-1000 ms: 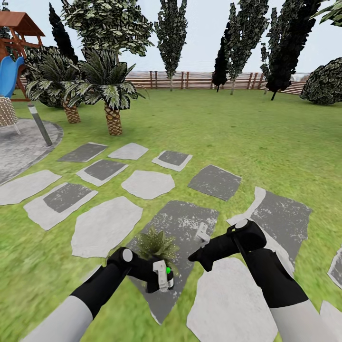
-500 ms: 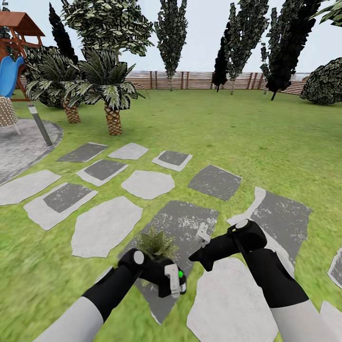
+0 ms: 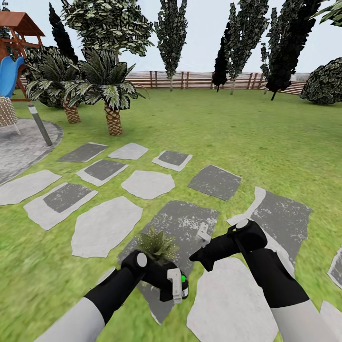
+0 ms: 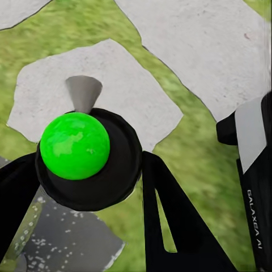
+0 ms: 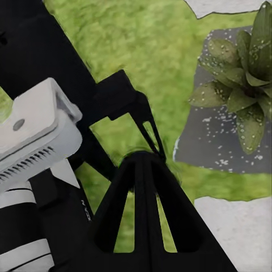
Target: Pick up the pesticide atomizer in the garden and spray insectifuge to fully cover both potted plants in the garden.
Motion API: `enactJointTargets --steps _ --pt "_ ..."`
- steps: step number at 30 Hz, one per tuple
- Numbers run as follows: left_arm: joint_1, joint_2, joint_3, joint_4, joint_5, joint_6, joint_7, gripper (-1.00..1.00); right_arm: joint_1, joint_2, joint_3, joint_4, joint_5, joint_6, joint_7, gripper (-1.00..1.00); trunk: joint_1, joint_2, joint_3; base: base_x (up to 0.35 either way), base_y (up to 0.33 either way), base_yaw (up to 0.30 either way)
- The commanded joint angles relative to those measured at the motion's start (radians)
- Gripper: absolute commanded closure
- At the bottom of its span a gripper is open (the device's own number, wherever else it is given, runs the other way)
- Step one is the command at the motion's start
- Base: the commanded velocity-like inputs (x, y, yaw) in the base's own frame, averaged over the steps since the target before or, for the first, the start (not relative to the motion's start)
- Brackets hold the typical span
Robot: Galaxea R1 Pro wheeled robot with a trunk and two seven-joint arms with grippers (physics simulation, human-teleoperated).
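Note:
A potted plant (image 3: 156,244), a low green rosette, stands on a dark grey stepping stone (image 3: 187,221) just beyond my left wrist. In the right wrist view the potted plant (image 5: 241,96) has whitish specks of insectifuge (image 5: 249,127) on its leaves and on the stone around it. My left gripper (image 3: 172,286) hangs just to the near right of the plant and is shut on the pesticide atomizer (image 3: 182,278). The left wrist view shows the atomizer (image 4: 85,158) as a dark round body with a bright green ball, held in the left gripper (image 4: 85,170). My right gripper (image 3: 194,258) (image 5: 144,161) is shut on nothing.
Grey and white stepping stones (image 3: 105,225) cross the lawn (image 3: 266,142). A grey bollard lamp (image 3: 40,124) stands at the edge of the paved patio (image 3: 19,149) on the left. Two palms (image 3: 111,102) and a playset with a blue slide (image 3: 8,76) stand behind. A wooden fence (image 3: 190,80) closes the back.
My left gripper has carried the atomizer slightly to the right and nearer to me. The right arm has stayed still.

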Motion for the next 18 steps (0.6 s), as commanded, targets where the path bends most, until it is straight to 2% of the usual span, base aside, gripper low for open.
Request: enactJointTargets --steps 1,7,11,18 --pt "-0.001 0.0 -0.012 -0.002 -0.002 0.01 -0.004 1.0 -0.001 0.0 0.001 -0.001 0.009 0.01 0.009 1.0 0.0 -0.001 -0.001 0.0 0.0 0.0" --pt "-0.002 0.0 -0.027 -0.006 -0.001 0.012 -0.005 1.0 -0.001 -0.001 0.001 -0.001 0.009 0.01 0.009 1.0 0.0 -0.001 -0.001 0.0 0.0 0.0" --pt "-0.003 0.0 -0.028 -0.056 -0.001 0.014 -0.006 1.0 -0.001 -0.001 0.001 -0.001 0.009 0.011 0.009 1.0 0.0 -0.001 -0.001 0.0 0.0 0.0" --pt "-0.007 -0.004 -0.028 -0.069 -0.001 0.021 -0.007 1.0 -0.001 -0.001 0.001 -0.001 0.009 0.01 0.009 1.0 0.0 -0.001 -0.001 0.0 0.0 0.0"
